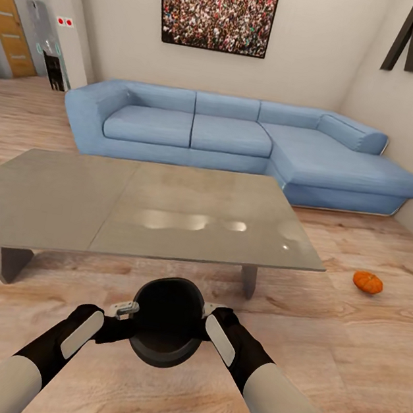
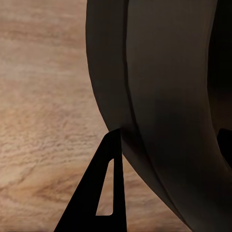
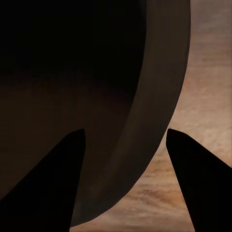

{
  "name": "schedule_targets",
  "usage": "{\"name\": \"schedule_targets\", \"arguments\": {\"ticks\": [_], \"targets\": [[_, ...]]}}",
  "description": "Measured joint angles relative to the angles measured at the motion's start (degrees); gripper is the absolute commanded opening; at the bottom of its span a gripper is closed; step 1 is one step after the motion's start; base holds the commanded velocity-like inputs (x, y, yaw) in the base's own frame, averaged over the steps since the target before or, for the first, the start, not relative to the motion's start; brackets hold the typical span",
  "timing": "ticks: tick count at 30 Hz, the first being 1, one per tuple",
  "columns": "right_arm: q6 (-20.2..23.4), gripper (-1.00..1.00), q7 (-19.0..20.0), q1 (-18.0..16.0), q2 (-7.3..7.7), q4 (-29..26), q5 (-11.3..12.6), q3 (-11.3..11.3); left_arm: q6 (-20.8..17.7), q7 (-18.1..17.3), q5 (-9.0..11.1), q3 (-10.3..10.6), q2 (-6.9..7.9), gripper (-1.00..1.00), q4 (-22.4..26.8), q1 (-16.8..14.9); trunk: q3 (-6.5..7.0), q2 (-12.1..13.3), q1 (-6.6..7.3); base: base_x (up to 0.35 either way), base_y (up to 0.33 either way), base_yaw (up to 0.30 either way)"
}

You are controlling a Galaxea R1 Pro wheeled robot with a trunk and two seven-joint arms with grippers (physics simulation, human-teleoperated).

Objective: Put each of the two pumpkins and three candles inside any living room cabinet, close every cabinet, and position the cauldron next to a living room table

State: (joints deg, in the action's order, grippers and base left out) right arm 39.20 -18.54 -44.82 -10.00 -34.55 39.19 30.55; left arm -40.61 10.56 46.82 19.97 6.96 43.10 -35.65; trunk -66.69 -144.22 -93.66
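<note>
Ahead, glossy grey table (image 1: 132, 211) fronts blue sofa (image 1: 244, 139) on wood floor (image 1: 359, 337).

1. Head view is bright and evenly lit, rendered soft, with little hard shadow.
2. Pale glare patches sit on the glossy table (image 1: 146, 210) top.
3. Walls lean outward at the edges, wide-angle stretch.
4. Wrist views are dim: the cauldron (image 2: 164, 111) looms nearly black, detail lost, floor grain blurred.
</note>
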Motion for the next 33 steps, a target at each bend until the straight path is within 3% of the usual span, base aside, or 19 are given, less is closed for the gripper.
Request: {"name": "schedule_targets", "arguments": {"ticks": [15,24,33], "targets": [[0.02,-1.00,0.09,0.01,0.00,-0.03,-0.14,-0.06,0.00,-0.06,-0.06,-0.07,-0.01,-1.00,-0.01,0.00,-0.45,-0.03,-0.04,0.018,0.000,-0.001],[0.03,-1.00,-0.14,0.01,0.00,-0.17,0.01,0.00,0.02,-0.09,-0.01,-0.10,0.00,-1.00,0.00,-0.02,-0.07,-0.03,-0.05,0.062,0.000,-0.162],[0.08,-1.00,-0.18,0.01,0.00,-0.20,-0.01,0.00,0.01,-0.09,-0.02,-0.12,-0.02,-1.00,0.00,-0.01,0.00,-0.03,-0.02,0.128,0.000,-0.019]]}}
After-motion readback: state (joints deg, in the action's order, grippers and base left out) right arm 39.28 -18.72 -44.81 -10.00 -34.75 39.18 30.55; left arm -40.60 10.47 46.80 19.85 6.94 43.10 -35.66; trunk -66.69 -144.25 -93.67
